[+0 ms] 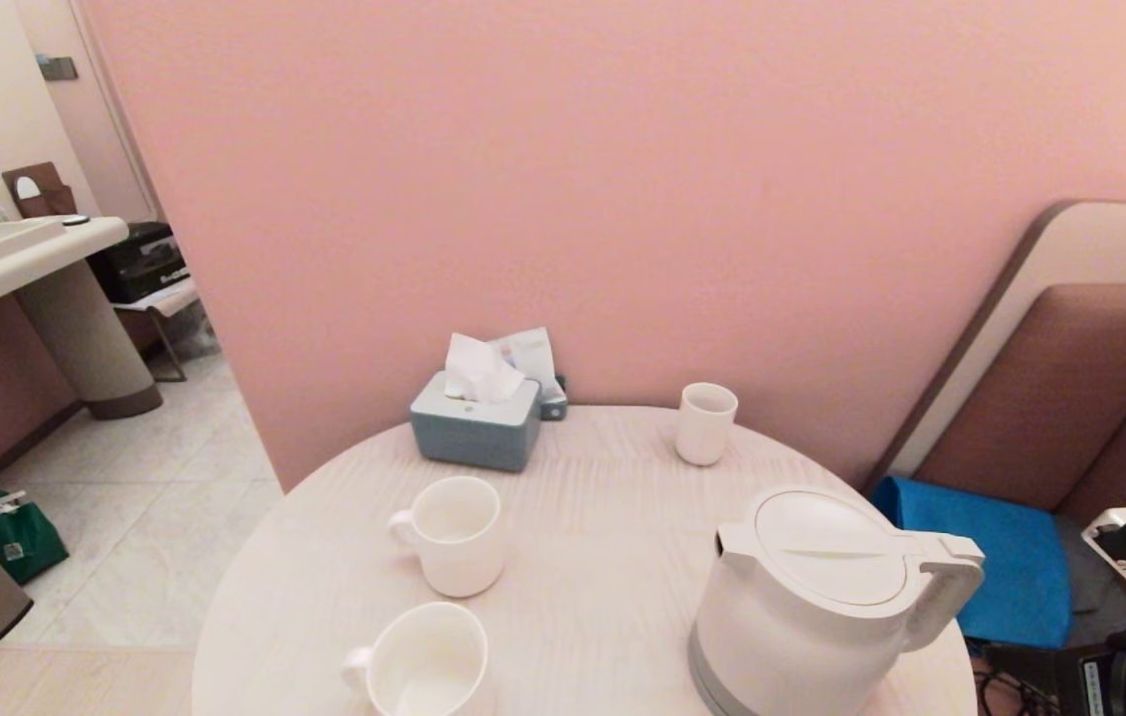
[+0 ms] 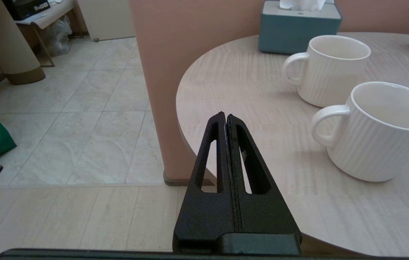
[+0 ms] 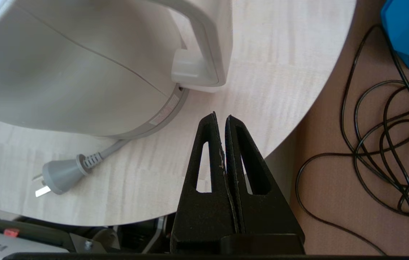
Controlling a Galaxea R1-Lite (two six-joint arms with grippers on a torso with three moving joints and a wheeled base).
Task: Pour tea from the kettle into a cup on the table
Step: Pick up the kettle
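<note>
The white kettle [image 1: 822, 597] with its grey bottom band stands upright at the front right of the round pale table [image 1: 603, 467], loop handle [image 3: 204, 47] facing the right edge. A ribbed white mug [image 1: 454, 532] sits mid-left, a second mug [image 1: 429, 661] at the front, and a small handleless cup [image 1: 705, 423] at the back. My right gripper [image 3: 221, 116] is shut and empty, over the table's right edge just short of the foot of the handle. Off the table's left edge, my left gripper [image 2: 225, 115] is shut and empty, with the near mug [image 2: 381, 130] to one side.
A blue-grey tissue box [image 1: 476, 423] stands at the table's back against the pink wall. The kettle's grey plug [image 3: 60, 175] lies loose on the table by its base. A blue-cushioned seat [image 1: 1001, 557] and tangled black cables [image 3: 388, 144] are right of the table.
</note>
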